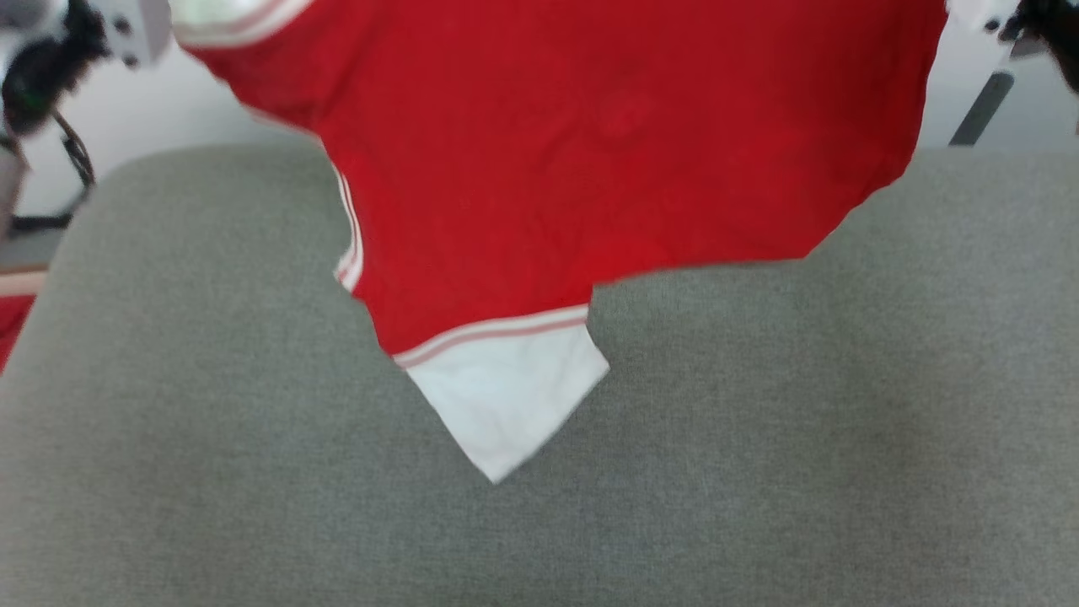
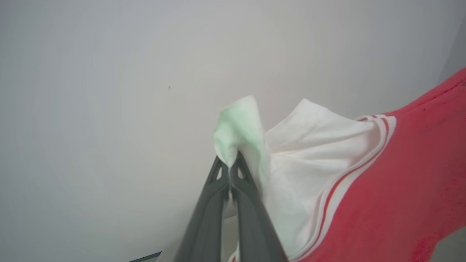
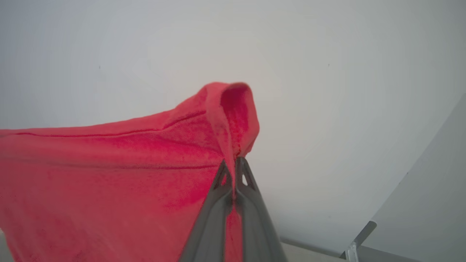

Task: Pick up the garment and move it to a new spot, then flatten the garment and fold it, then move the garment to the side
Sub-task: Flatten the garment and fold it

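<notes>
Head view: the shirt (image 1: 607, 152) hangs in the air, spread between both arms above the grey fabric surface (image 1: 801, 472), with one white sleeve (image 1: 506, 405) dangling lowest. Left wrist view has the left claw (image 2: 230, 163) pinched tight on the other sleeve (image 2: 309, 145); right wrist view has the right claw (image 3: 235, 163) pinched tight on a bunched red edge. Judgement: carry with both claws level and well apart so the cloth is taut, lower the dangling sleeve onto the new spot first, then draw the shirt out flat before letting go.
</notes>
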Controlling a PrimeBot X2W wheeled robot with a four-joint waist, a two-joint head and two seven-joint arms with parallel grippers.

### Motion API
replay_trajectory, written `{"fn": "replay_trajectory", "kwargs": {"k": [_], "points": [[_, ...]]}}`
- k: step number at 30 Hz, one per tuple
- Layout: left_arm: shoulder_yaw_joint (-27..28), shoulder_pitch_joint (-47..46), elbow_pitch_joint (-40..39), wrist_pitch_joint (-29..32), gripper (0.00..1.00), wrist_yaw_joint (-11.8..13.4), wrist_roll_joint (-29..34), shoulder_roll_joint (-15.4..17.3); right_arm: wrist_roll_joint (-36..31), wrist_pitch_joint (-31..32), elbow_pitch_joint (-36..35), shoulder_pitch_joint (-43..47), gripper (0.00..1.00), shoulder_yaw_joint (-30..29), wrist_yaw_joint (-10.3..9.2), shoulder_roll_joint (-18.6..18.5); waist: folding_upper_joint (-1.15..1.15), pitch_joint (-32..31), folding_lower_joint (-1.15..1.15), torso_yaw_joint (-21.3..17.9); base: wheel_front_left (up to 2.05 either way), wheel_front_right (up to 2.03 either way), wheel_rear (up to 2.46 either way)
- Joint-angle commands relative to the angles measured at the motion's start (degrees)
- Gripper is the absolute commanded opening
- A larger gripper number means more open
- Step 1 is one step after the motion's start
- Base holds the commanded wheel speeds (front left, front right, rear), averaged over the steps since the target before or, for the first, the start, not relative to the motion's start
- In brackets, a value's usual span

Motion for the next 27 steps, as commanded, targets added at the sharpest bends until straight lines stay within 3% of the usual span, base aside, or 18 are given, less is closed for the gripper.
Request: {"fn": "replay_trajectory", "kwargs": {"k": [1,7,16,22,27], "points": [[0.16,-1.3,0.61,-0.64,0.0,0.2,0.83,0.04,-0.87,-0.79,-0.12,-0.96,0.0,-0.37,-0.06,0.25,0.0,3.37,0.0,-0.62,0.0,0.0,0.0],[0.28,-10.51,4.04,-5.68,0.0,0.86,4.74,-1.84,-5.51,-7.8,0.6,-6.07,0.0,-2.84,-0.06,2.92,0.0,12.31,0.0,-2.16,0.0,0.0,0.0],[1.28,-28.57,9.93,-15.82,0.0,1.56,10.64,-4.79,-14.28,-23.34,4.87,-17.31,0.0,-5.39,-0.06,7.22,0.0,26.91,0.0,-4.95,0.0,0.0,0.0],[1.4,-36.22,13.89,-22.28,0.0,0.3,11.9,-7.02,-18.63,-30.9,9.0,-22.55,0.0,-6.92,-0.06,7.41,0.0,35.45,0.0,-3.86,0.0,0.0,0.0],[1.37,-36.58,17.95,-27.93,0.0,-0.41,11.43,-9.29,-21.24,-35.1,13.16,-23.73,0.0,-7.88,-0.06,7.82,0.0,38.58,0.0,-1.63,0.0,0.0,0.0]]}}
